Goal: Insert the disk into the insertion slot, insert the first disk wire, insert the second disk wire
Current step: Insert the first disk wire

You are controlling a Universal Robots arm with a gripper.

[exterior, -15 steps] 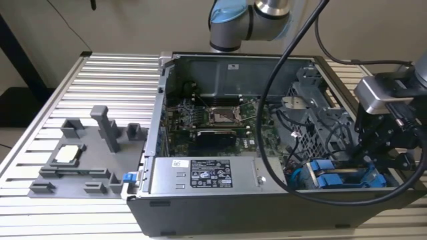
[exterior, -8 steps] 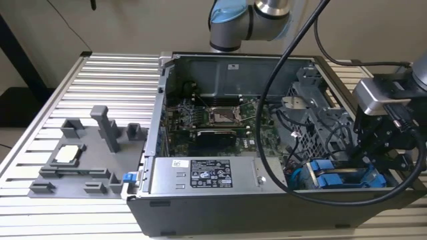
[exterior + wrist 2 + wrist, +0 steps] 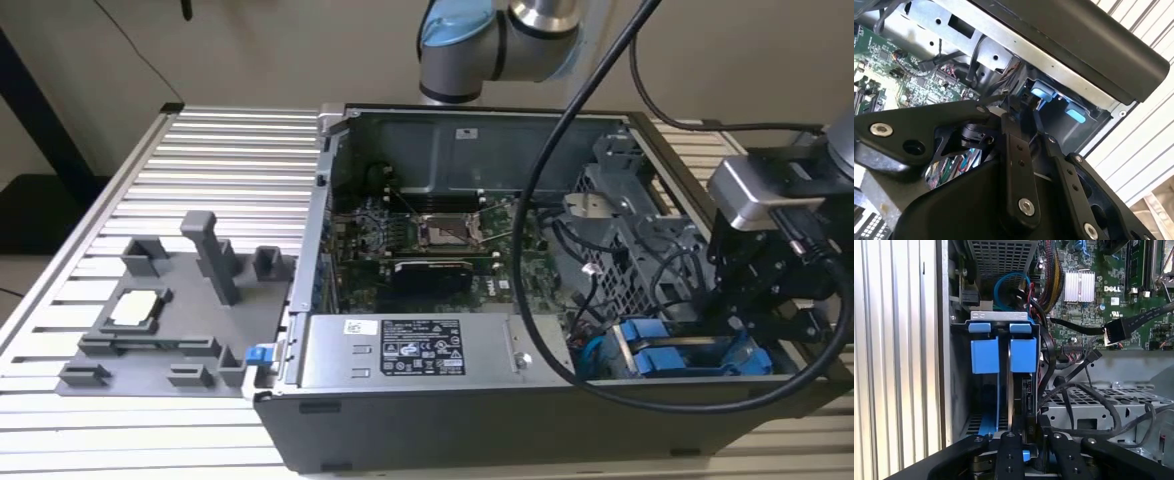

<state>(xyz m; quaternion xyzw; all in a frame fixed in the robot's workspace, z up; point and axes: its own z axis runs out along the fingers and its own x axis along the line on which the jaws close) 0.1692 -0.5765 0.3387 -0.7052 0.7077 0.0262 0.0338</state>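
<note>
The disk (image 3: 1023,356) stands on edge in the insertion slot, its blue carrier tab beside a second blue tab (image 3: 985,355); its thin silver edge runs down between them. In the exterior view the disk's blue carrier (image 3: 663,358) sits at the case's near corner on that view's right. My gripper (image 3: 1030,432) hangs just over the disk's end, and its fingers (image 3: 1009,452) are part open and hold nothing. In the second wrist view the gripper (image 3: 1024,105) tapers to a point by the blue tabs (image 3: 1044,92). The exterior view has the gripper (image 3: 734,330) low at the bay.
An open computer case (image 3: 320,250) lies on a slatted metal table. Inside are the motherboard (image 3: 441,240), a grey power-supply box (image 3: 414,350) and a metal drive cage (image 3: 1104,400) draped with black cables. A loose flat cable's plug (image 3: 1114,330) hangs nearby. A grey fixture tray (image 3: 160,320) lies to the exterior view's left.
</note>
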